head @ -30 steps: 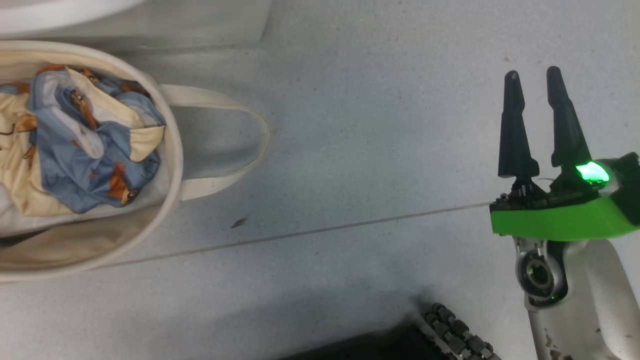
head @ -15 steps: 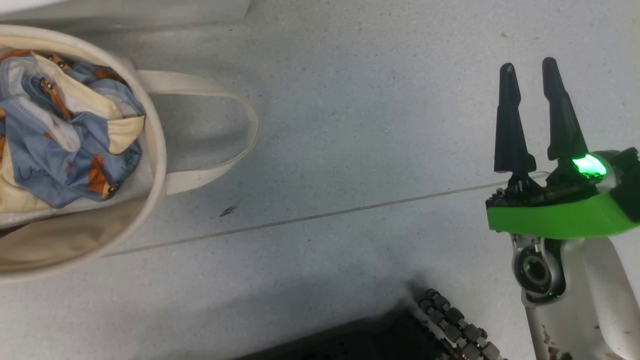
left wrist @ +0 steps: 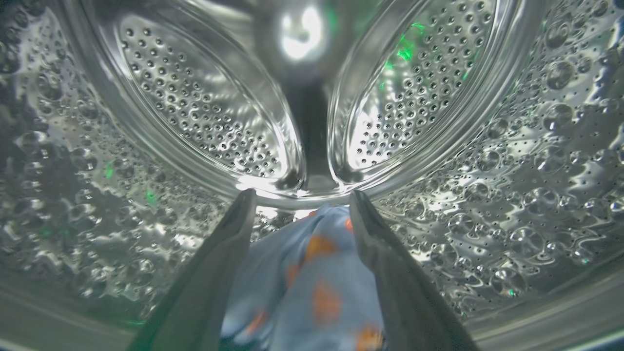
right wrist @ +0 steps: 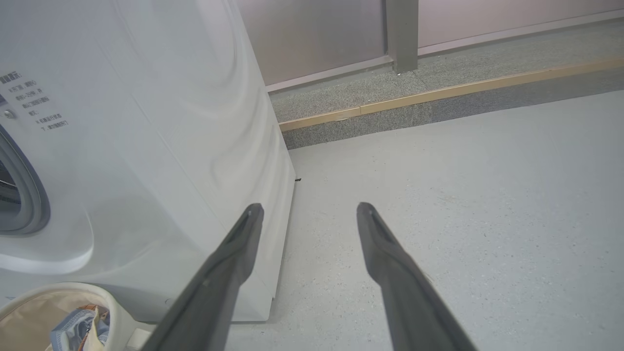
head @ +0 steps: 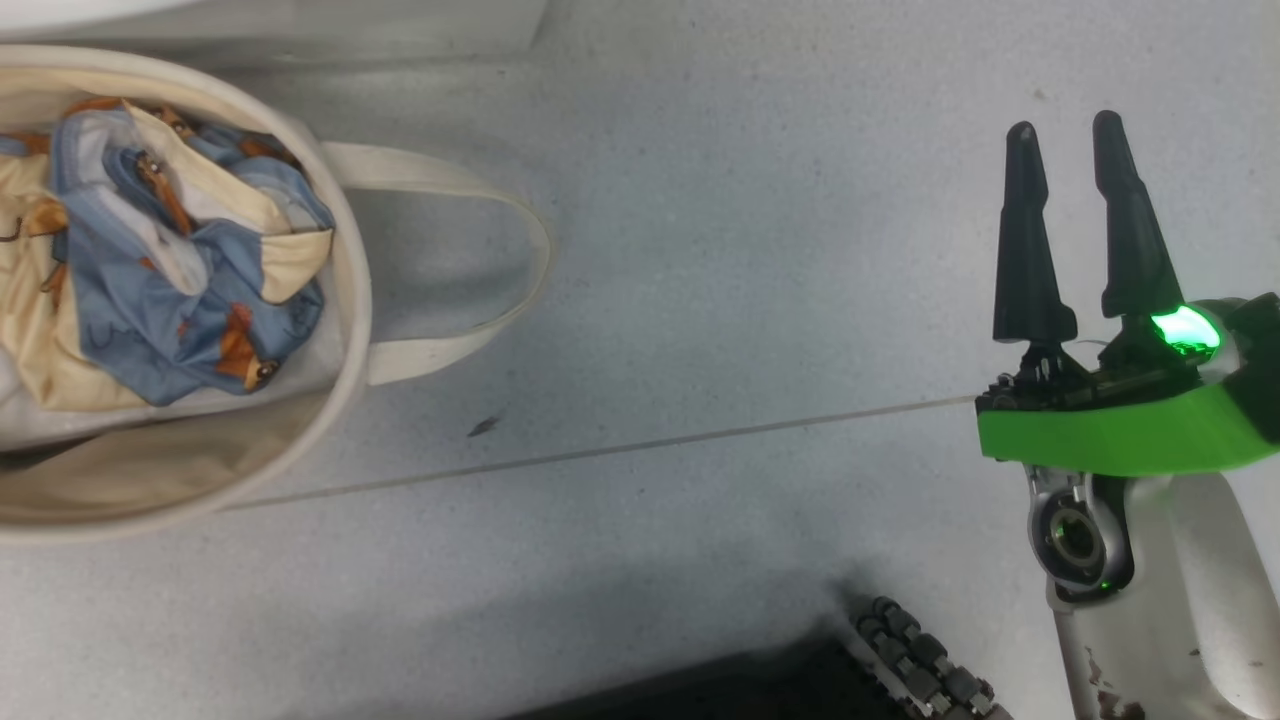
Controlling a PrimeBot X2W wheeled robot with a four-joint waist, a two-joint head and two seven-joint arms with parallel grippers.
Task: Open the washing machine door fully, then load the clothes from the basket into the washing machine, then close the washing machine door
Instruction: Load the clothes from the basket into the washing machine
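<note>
Well, the grey floor (head: 700, 250) is flat and smooth, with a pale wall (right wrist: 317, 34) behind. On it stands the big white washing machine (right wrist: 146, 146). The left claw (left wrist: 298, 200) is deep in its shiny drum (left wrist: 512, 170), fingers spread wide, with one blue cloth (left wrist: 302, 292) lying between them. Just in front of the machine sits the basket (head: 345, 300), with more clothes (head: 180, 290) bunched in a round heap inside. I think the left claw should fetch them. The right claw (head: 1063, 128), also spread and holding nothing, hangs far off to the right.
</note>
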